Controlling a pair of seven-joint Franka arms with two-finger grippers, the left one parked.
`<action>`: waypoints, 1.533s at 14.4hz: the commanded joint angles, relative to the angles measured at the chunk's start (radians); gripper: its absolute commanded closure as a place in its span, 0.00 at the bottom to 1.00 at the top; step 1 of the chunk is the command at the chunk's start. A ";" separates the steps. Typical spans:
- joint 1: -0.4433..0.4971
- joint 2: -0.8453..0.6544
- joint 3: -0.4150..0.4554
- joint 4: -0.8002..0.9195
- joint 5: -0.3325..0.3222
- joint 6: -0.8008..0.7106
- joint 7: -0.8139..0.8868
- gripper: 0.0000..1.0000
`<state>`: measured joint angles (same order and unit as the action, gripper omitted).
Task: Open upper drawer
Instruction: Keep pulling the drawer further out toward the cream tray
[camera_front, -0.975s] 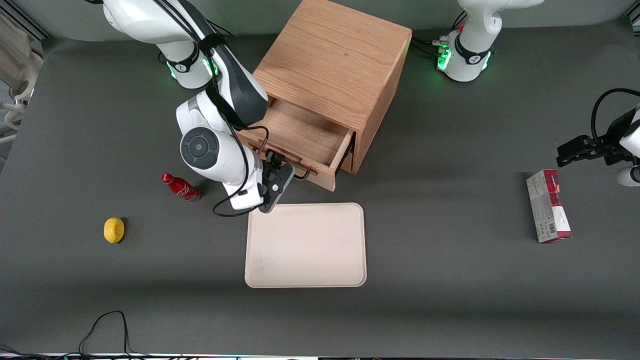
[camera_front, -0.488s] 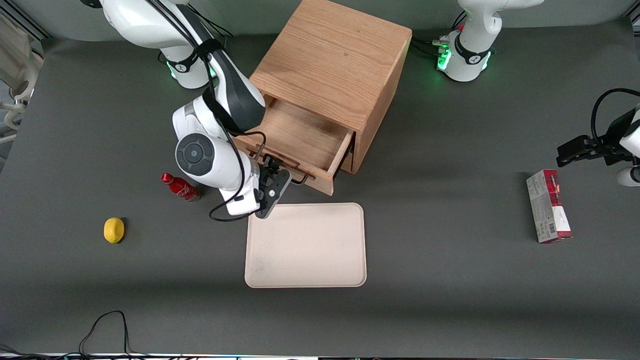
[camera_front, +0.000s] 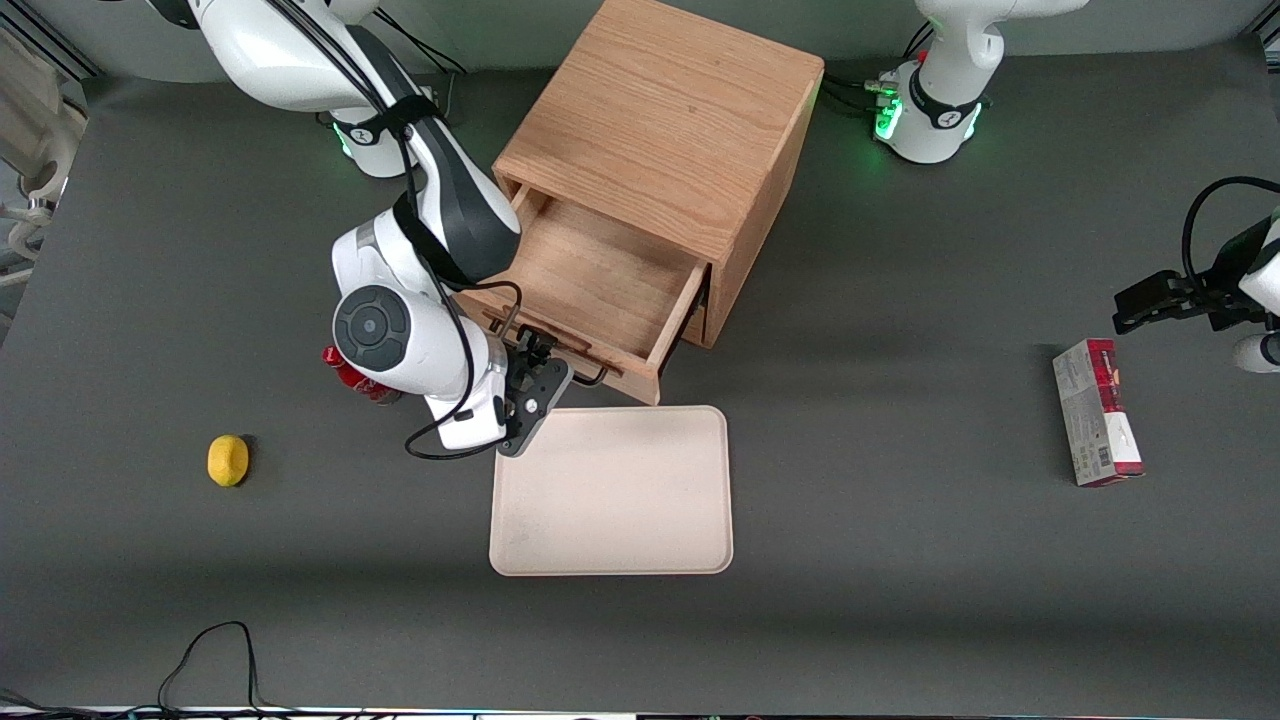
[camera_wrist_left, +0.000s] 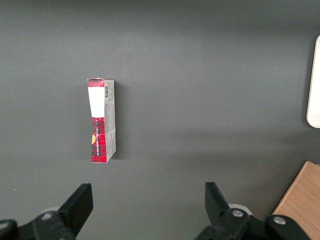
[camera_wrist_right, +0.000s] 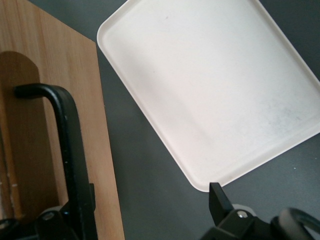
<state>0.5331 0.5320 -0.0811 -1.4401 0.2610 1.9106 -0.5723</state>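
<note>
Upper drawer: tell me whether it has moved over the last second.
Yes. The upper drawer has slid farther out of the cabinet, toward the tray, with the gripper at its handle.

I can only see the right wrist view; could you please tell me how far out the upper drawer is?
Observer: The upper drawer is pulled well out of the oak cabinet; its wooden floor shows, with nothing on it.
Operator: Thank you. Where is the tool relative to it?
Observer: The tool is in front of the drawer, open, at the end of the black handle nearer the working arm's base.
Operator: Is anything near the arm?
Observer: A red cola bottle is beside the arm's wrist, partly hidden by it.
</note>
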 joint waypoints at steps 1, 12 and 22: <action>-0.016 0.040 0.007 0.058 0.029 -0.001 -0.018 0.00; -0.056 0.062 0.007 0.110 0.112 -0.027 -0.061 0.00; -0.099 0.100 0.009 0.185 0.110 -0.067 -0.113 0.00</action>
<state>0.4570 0.5951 -0.0792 -1.3304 0.3454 1.8888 -0.6528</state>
